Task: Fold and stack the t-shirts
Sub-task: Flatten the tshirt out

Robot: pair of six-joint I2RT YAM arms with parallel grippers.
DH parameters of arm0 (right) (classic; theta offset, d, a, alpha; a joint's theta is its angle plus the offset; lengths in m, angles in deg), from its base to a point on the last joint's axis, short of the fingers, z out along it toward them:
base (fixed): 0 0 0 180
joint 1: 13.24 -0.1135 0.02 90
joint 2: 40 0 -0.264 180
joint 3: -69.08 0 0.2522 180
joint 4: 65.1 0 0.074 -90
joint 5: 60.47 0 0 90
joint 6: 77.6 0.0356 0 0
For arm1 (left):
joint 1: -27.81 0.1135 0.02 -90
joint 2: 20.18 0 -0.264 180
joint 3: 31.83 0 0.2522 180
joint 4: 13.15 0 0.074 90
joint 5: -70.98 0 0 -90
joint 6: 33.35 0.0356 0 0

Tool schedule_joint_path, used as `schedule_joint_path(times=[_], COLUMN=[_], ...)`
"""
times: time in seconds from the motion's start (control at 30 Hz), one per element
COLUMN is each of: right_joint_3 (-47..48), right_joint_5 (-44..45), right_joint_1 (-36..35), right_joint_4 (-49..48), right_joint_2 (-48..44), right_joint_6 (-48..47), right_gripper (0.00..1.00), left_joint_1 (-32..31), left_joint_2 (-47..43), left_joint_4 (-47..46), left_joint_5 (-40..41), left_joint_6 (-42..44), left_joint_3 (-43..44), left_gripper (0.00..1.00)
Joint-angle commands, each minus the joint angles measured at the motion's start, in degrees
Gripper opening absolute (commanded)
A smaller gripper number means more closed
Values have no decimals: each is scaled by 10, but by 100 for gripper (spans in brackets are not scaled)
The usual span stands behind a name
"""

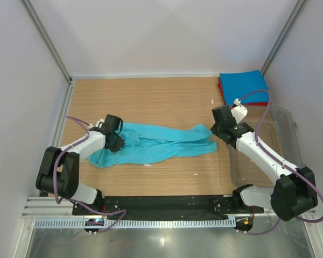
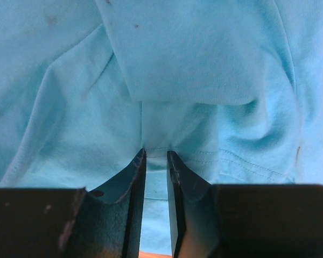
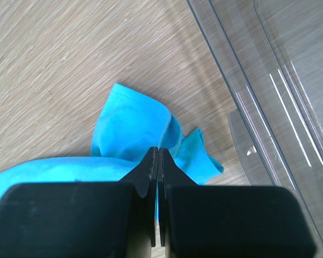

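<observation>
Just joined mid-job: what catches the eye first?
A turquoise t-shirt lies stretched in a crumpled band across the middle of the table, the left gripper at one end and the right gripper, fingers shut on it, at the other. In the far right corner, a folded blue t-shirt sits on a red t-shirt.

Wooden table [image 1: 151,97] holds turquoise t-shirt [image 1: 156,148], red folded shirt [image 1: 222,92], clear tub [image 1: 288,134].

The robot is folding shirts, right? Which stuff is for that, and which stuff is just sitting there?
For the job:
- turquoise soft cloth t-shirt, crumpled on the wooden table
- folded square blue cloth t-shirt
- folded red cloth t-shirt, under the blue one

Just lying about:
- clear plastic tub, on the right
</observation>
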Motion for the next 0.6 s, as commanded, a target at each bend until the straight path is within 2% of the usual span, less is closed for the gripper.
schedule_joint_path(times=[0.0, 0.23, 0.57], right_joint_3=[12, 3, 2], right_joint_5=[21, 21, 18], right_joint_1=[1, 1, 0], right_joint_4=[-7, -10, -11], right_joint_2=[1, -5, -4], right_joint_6=[-8, -4, -2], right_gripper=[1, 1, 1], left_joint_1=[-6, -16, -18], left_joint_2=[-25, -58, -25], left_joint_4=[26, 42, 41], left_joint_5=[42, 52, 36], left_joint_6=[-2, -3, -6], left_joint_3=[1, 10, 6], left_gripper=[23, 23, 22])
